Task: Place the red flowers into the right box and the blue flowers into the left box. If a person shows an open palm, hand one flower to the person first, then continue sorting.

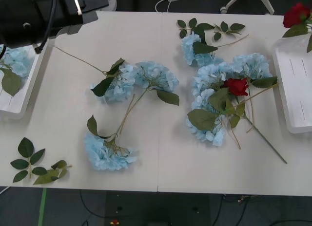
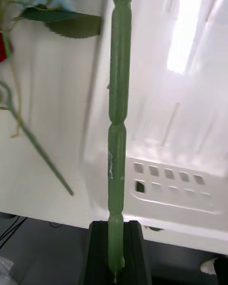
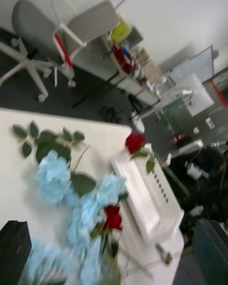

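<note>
While a red rose (image 1: pixel 296 13) is pinched by its stem (image 2: pixel 118 123) in the right claw (image 2: pixel 115 261) above the right box (image 1: pixel 297 97), delivery is under way; lowering and release are called for next. The left claw (image 3: pixel 114 251), spread, hangs near the left box (image 1: pixel 19 97).

Blue flowers (image 1: pixel 155 76) scattered mid-table; red rose (image 1: pixel 237 85) among them.

White table (image 1: pixel 161 172), grey chair (image 3: pixel 71 21) — cluttered desk (image 3: pixel 137 71)
</note>
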### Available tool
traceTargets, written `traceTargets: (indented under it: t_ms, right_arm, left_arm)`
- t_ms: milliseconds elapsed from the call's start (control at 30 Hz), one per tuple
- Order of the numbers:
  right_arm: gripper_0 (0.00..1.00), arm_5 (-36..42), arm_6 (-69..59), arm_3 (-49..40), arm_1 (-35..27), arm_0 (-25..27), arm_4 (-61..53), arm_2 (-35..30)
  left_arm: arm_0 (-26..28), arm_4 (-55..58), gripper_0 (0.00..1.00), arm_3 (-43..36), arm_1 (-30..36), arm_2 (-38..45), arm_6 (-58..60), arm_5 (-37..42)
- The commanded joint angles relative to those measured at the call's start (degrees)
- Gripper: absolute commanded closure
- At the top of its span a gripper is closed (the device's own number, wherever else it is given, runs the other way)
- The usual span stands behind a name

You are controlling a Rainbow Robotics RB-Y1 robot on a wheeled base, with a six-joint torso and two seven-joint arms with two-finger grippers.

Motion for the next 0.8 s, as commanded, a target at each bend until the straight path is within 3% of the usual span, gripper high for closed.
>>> traceTargets:
  t_ms: [33, 233, 400, 600, 800]
  right_arm:
    - [1.0, 0.3, 6.1, 2.5, -5.1, -2.4, 5.3, -2.5]
    - [1.0, -0.5, 14.4, 7.9, -4.8, -2.4, 14.8, -2.7]
    - [1.0, -2.3, 14.1, 12.0, -0.9, -2.4, 20.8, -2.4]
    - [1.0, -14.0, 13.0, 20.0, 5.1, -2.4, 26.5, -2.3]
    - [1.0, -19.0, 12.7, 23.9, 8.3, -2.4, 29.4, -0.7]
  left_arm:
    - [4.8, 0.5, 0.0, 0.0, 3.8, 6.3, 0.0, 9.6]
    - [5.8, -9.8, 0.0, -0.8, 4.9, 8.5, 4.1, 22.1]
    - [5.8, -17.2, 0.0, -3.7, 4.9, 7.2, 11.6, 23.8]
    - [5.5, -22.3, 0.0, -6.3, 4.9, 3.4, 21.1, 22.3]
    - [1.3, -29.8, 0.0, -6.6, 4.9, -0.8, 18.7, 22.7]
